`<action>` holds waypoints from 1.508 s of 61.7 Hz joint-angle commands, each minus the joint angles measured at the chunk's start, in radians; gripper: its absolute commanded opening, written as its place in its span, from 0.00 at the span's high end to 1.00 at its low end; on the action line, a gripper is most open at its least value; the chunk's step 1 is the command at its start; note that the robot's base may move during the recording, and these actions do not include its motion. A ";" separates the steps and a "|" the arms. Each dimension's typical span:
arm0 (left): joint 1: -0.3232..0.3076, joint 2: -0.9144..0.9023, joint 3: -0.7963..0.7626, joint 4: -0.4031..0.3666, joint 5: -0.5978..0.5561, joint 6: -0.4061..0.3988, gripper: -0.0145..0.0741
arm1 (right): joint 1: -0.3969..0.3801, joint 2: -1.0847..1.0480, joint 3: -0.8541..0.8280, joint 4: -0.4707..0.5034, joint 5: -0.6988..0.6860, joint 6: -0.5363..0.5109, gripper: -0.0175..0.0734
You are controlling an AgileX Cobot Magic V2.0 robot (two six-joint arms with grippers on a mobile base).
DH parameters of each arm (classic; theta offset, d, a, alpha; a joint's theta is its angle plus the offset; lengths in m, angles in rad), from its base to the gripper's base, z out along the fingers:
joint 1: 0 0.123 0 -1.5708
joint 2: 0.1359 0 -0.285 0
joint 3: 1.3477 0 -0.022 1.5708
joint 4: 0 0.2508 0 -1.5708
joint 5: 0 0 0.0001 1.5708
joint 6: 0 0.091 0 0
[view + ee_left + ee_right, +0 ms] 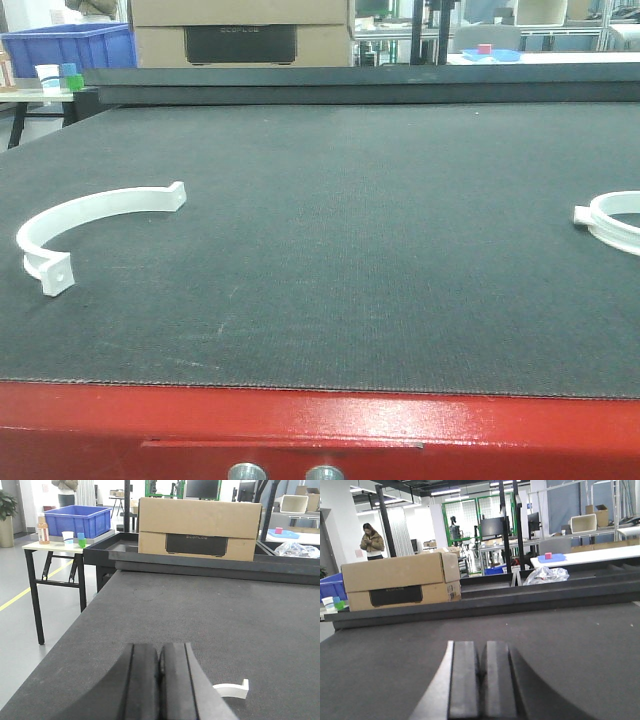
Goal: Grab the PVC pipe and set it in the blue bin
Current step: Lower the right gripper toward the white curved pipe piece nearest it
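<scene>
Two white curved PVC pipe pieces lie on the dark mat: a half ring with end tabs (90, 215) at the left and another (615, 220) cut off by the right edge. One tab end of the left piece (232, 689) shows just right of my left gripper (160, 665), which is shut with nothing between its pads. My right gripper (481, 667) is also shut and empty, low over the bare mat. The blue bin (65, 45) stands behind a side table beyond the far left corner, and appears again as the blue bin (77, 520) and at the edge (330, 587). Neither gripper appears in the front view.
A cardboard box (200, 527) sits on the raised black ledge (210, 562) along the table's far side. Cups and a bottle (44, 530) stand on the side table (55, 545). The table's red front edge (320, 430) is nearest. A person (371, 541) stands far behind.
</scene>
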 commanded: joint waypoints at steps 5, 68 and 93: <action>-0.003 0.081 -0.008 0.000 -0.028 0.000 0.96 | 0.002 0.101 -0.005 0.001 0.015 -0.001 0.99; -0.003 0.552 -0.188 -0.012 0.034 0.000 0.63 | 0.043 0.820 -0.165 -0.137 -0.139 -0.003 0.99; -0.003 0.552 -0.188 -0.012 0.016 0.000 0.60 | 0.043 0.944 -0.165 -0.232 -0.175 -0.003 0.90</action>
